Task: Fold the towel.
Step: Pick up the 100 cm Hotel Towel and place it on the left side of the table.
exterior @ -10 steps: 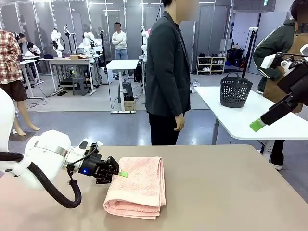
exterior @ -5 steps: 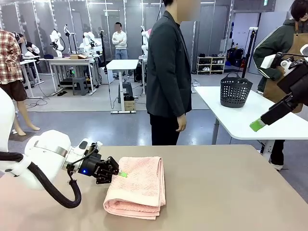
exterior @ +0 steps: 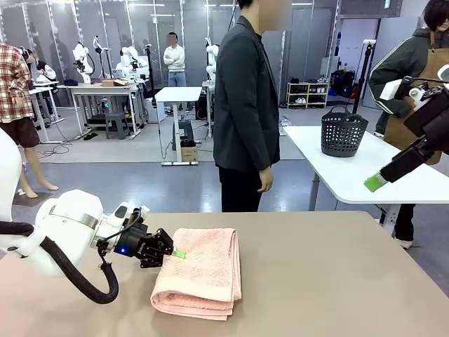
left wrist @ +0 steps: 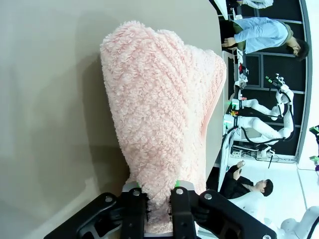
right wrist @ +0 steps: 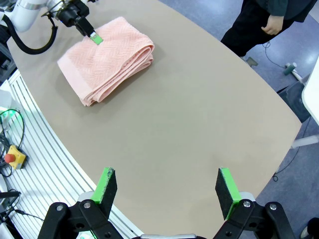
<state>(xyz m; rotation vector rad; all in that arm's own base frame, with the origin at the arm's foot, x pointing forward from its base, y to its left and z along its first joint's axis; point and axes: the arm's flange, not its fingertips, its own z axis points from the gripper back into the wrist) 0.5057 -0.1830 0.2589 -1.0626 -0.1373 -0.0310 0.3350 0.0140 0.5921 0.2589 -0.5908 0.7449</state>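
Presently the left gripper (exterior: 177, 254) pinches the left edge of the towel (exterior: 200, 274), seemingly to steady the finished fold. It lies stacked in several layers on the tan table (exterior: 337, 281), salmon terry with herringbone weave, soft and rounded. Right gripper (right wrist: 164, 191) hangs high above, fingers spread wide.

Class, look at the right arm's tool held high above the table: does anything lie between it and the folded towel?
Nothing visible does. The right tool is open above bare table, and the towel lies beyond it. The left tool is shut on the towel's edge.
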